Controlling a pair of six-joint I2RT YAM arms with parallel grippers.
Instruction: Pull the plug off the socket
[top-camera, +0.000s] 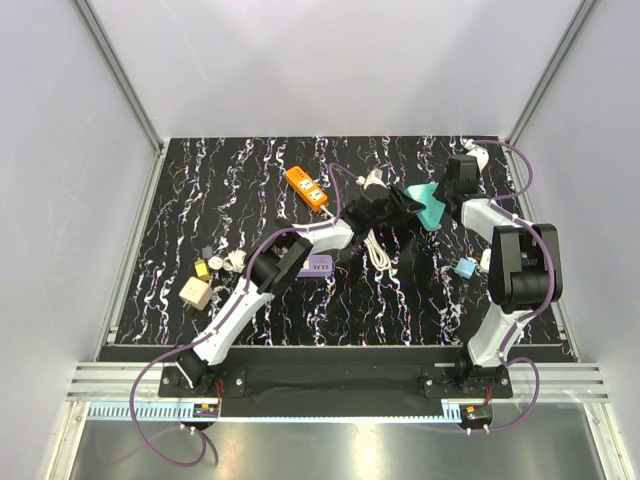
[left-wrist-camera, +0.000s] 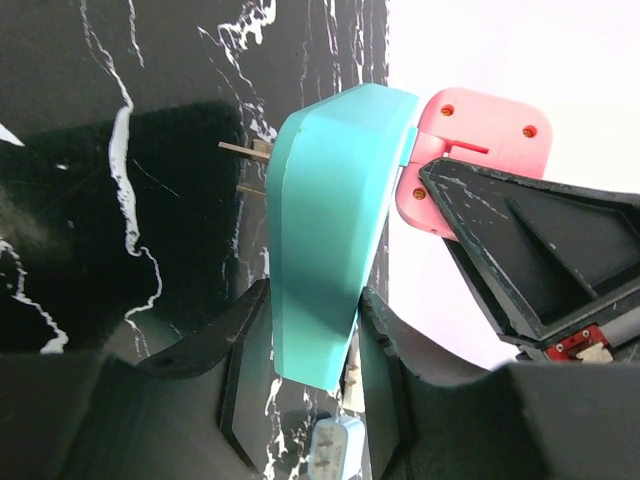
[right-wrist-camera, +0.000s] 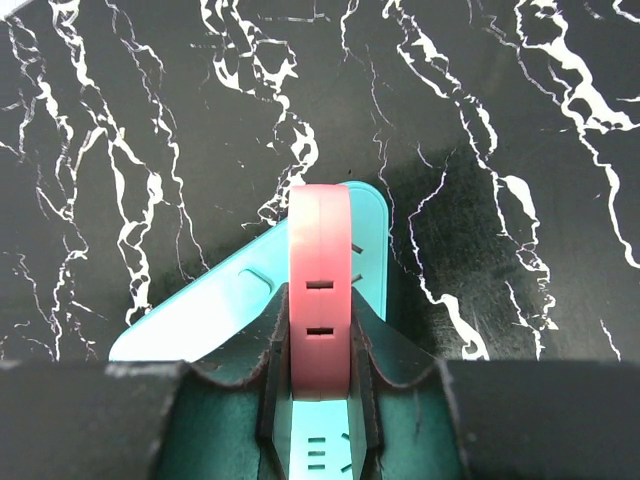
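Left fingers (left-wrist-camera: 245, 375) were partly closed, clamped on the teal plug (left-wrist-camera: 325, 230); right fingers (right-wrist-camera: 268, 410) gripped the pink socket (right-wrist-camera: 320, 290) edge-on. I saw both pieces touching, held above the tabletop (top-camera: 220, 190) toward its far right, prongs (left-wrist-camera: 245, 150) bare.

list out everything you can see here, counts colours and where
teal adapter: 1, teal, far right, joined to the pink one
pink adapter: 1, pink, on the teal adapter's end
power strip: 1, orange, far centre
cable: 1, white, centre
purple plug: 1, purple, left of the cable
blue plug: 1, light blue, by the right arm
cube: 1, beige, near left
yellow piece: 1, yellow, above the cube
white pieces: 2, white, right of the yellow piece
table: 1, black, white veins
left pincer: 1, black, shut on the teal adapter
right pincer: 1, black, shut on the pink adapter
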